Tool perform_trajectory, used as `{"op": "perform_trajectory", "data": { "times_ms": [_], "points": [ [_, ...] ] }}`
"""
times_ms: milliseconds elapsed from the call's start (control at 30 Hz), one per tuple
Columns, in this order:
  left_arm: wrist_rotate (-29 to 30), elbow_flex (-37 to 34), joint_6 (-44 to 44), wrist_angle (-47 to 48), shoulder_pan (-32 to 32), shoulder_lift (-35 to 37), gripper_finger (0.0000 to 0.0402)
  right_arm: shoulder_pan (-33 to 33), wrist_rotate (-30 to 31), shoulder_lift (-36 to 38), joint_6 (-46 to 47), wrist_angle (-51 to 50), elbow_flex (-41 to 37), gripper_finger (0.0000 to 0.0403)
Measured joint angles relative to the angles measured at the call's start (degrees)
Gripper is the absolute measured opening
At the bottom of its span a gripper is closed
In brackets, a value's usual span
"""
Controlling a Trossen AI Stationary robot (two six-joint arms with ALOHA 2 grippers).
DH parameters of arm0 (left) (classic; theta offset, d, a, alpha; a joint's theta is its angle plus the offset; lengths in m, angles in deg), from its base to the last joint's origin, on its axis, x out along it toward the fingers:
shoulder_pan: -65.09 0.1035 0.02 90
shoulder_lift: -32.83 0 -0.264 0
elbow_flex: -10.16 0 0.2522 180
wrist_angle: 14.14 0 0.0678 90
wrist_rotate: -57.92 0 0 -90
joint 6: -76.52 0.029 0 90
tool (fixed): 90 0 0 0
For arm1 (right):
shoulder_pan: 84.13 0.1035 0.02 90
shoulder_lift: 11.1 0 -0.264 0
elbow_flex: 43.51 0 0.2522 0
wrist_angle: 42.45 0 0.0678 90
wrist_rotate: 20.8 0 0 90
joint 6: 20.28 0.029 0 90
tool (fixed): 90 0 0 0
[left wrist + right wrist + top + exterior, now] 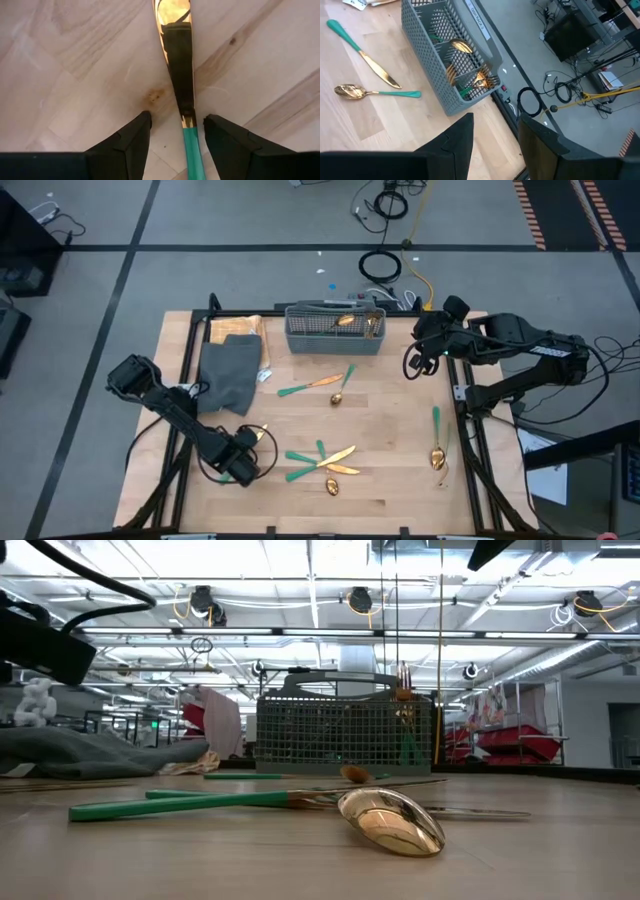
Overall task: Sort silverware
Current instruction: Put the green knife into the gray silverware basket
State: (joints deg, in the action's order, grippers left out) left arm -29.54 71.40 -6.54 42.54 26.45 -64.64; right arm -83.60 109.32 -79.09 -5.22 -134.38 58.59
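My left gripper (243, 465) is low over the table's near left part, open. Its fingers (135, 135) stand on either side of a gold utensil with a green handle (181, 75), which lies flat on the wood. My right gripper (415, 363) hovers open at the table's far right, beside the grey mesh basket (335, 330). The basket (445, 55) holds a few gold utensils. More silverware lies loose: a crossed cluster (320, 460), a knife (312, 385) and spoon (340, 393) mid-table, and a spoon (437, 445) at the right.
A grey folded cloth (230, 375) lies at the far left beside the basket, with paper under it. In the low view a gold spoon (390, 820) lies close to the camera, the basket (345, 735) behind it. Cables lie on the floor beyond the far edge.
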Motion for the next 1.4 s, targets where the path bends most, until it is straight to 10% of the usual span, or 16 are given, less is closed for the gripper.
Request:
{"op": "perform_trajectory", "data": {
  "times_ms": [367, 733, 1400],
  "points": [
    [-1.59, 0.00, 1.09, -0.03, 1.97, 0.00, 0.0174, 0.00, 0.13, 0.00, 0.55, -0.08, 0.00, 0.0144],
    [-0.22, -0.34, 2.25, 1.26, 2.72, 0.08, 0.0019, 0.00, 0.06, 0.00, 0.41, -0.15, 0.00, 0.0144],
    [8.64, 4.09, 2.60, -0.68, 4.10, -0.81, 0.0002, -0.02, 0.37, -0.15, -0.14, 0.21, 0.00, 0.0144]
  ]
}}
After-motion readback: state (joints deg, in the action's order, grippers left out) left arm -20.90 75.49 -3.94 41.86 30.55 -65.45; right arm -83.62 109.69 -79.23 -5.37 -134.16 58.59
